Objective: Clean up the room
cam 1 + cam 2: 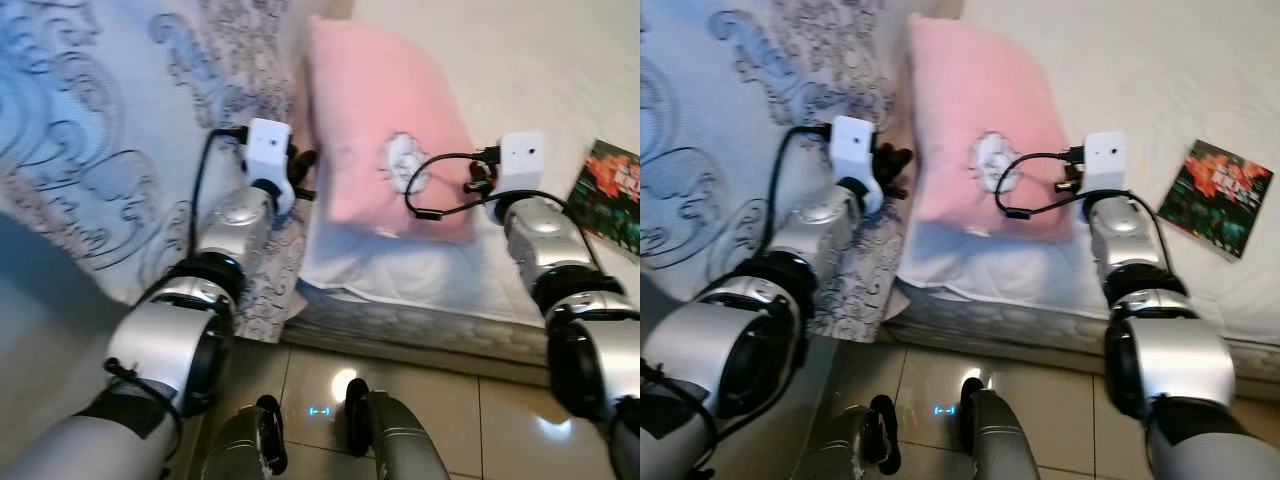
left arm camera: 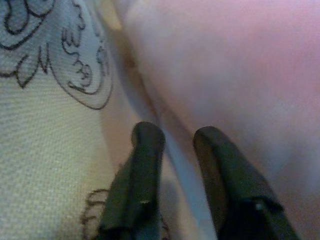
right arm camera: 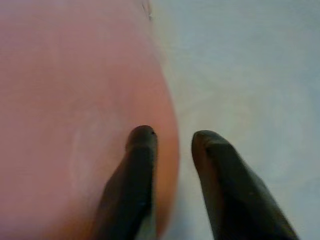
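Observation:
A pink pillow (image 1: 370,130) with a small white patch lies on the white bed sheet (image 1: 500,60), near the bed's front edge. My left gripper (image 1: 303,172) sits at the pillow's left side, where it meets the patterned blanket (image 1: 100,120). In the left wrist view its fingers (image 2: 145,150) stand a little apart over that seam. My right gripper (image 1: 478,180) is at the pillow's right side. The right wrist view has one finger (image 3: 137,150) over the pink pillow (image 3: 65,75) and the other over the sheet, with a gap between them.
A colourful book (image 1: 610,195) lies on the sheet to the right of my right arm. The bed's front edge (image 1: 420,335) runs across below the pillow. Tiled floor (image 1: 450,400) and my legs are beneath it.

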Available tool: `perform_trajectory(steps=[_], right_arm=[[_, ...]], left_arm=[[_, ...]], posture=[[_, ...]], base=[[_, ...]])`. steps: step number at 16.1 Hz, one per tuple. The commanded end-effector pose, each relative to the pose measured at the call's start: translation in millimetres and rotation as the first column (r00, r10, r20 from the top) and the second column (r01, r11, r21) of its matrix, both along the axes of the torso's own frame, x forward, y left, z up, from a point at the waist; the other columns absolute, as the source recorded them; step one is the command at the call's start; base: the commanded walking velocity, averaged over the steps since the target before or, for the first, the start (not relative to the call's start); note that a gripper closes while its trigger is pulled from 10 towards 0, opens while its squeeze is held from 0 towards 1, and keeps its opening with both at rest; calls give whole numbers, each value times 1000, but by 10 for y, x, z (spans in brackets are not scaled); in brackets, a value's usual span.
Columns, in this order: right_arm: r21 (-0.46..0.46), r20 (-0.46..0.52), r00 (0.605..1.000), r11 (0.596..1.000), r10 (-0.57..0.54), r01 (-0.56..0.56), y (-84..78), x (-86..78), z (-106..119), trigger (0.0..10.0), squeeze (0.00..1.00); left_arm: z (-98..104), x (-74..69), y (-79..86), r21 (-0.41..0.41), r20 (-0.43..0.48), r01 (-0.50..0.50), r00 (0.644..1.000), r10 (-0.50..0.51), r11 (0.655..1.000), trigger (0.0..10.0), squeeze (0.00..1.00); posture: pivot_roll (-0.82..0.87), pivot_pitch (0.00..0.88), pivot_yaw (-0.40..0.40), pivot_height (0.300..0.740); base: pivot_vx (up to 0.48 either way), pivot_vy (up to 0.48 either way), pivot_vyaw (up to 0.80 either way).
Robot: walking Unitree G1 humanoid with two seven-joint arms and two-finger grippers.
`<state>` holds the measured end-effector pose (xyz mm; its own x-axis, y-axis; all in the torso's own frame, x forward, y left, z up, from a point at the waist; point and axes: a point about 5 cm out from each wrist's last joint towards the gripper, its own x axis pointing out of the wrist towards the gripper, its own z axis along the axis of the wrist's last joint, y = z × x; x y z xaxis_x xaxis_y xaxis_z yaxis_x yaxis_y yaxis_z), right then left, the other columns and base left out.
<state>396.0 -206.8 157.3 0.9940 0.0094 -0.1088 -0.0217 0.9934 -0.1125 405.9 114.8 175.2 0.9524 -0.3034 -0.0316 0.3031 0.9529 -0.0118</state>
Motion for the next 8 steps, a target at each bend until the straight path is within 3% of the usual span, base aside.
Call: perform_trajectory(steps=[1, 3, 5, 6, 7, 8], right_arm=[[61, -16, 1000, 998, 6, -5, 86, -38, -126, 10000, 1000], [153, -19, 999, 988, 33, -30, 291, -80, -260, 10000, 1000], [166, -58, 998, 986, 40, -30, 392, -171, -459, 10000, 1000], [147, -80, 997, 989, 23, -11, 379, -240, -580, 10000, 1000], [142, -92, 996, 990, 8, 5, 357, -304, -676, 10000, 0], [152, -101, 995, 988, 1, 15, 351, -331, -718, 10000, 0]], left_arm=[[25, 22, 263, -8, -2, -85, 996, 85, 996, 10000, 1000], [211, 63, 306, 15, 65, -70, 996, 69, 997, 10000, 1000], [350, 75, 315, -3, 123, -23, 992, 23, 1000, 10000, 1000], [407, 66, 358, -7, 163, -8, 987, 9, 1000, 10000, 0], [477, 48, 460, 1, 220, -29, 975, 28, 1000, 10000, 0], [516, 35, 506, -1, 247, -37, 968, 36, 999, 10000, 0]], posture=[[-88, 337, 22, 740], [-91, 324, 31, 740], [-84, 312, 38, 740], [-75, 298, 41, 740], [-67, 280, 44, 740], [-65, 275, 44, 740]], base=[[0, 0, 0], [0, 0, 0], [0, 0, 0], [0, 0, 0], [0, 0, 0], [0, 0, 0]])
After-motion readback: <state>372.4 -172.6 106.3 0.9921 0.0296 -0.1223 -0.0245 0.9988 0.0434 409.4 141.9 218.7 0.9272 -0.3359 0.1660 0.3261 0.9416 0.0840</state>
